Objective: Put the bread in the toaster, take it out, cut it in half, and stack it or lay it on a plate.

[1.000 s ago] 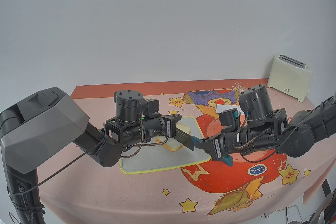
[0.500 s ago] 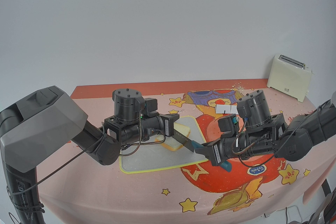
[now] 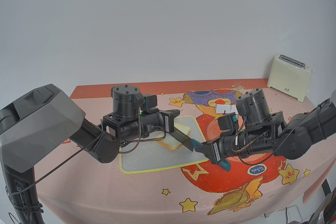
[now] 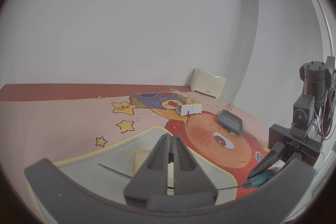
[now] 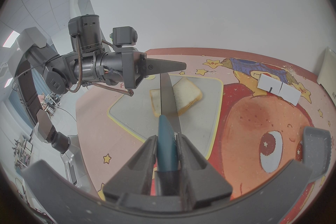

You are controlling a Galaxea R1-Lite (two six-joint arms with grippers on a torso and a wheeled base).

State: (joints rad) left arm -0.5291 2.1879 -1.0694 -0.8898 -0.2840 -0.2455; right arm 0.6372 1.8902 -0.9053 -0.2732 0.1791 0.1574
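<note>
My right gripper (image 5: 167, 140) clamps the knife (image 5: 168, 97), blade across the bread (image 5: 189, 91) just ahead; my left gripper (image 4: 171, 139), pinched closed, sits above it. 1 bread, 1 knife.

Print on the toaster (image 3: 289, 76) and tablecloth badge (image 3: 257, 169) is unreadable.

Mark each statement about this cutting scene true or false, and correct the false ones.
1. The right claw grips the knife by its teal handle. True.
2. The bread sits in the toaster. False: it lies on the cutting board.
3. The knife blade lies across the bread. True.
4. The left claw is spread wide open. False: its fingers are shut together, with the tip over the bread.
5. The toaster stands at the near edge of the table. False: it stands at the far right corner, by the wall.
</note>
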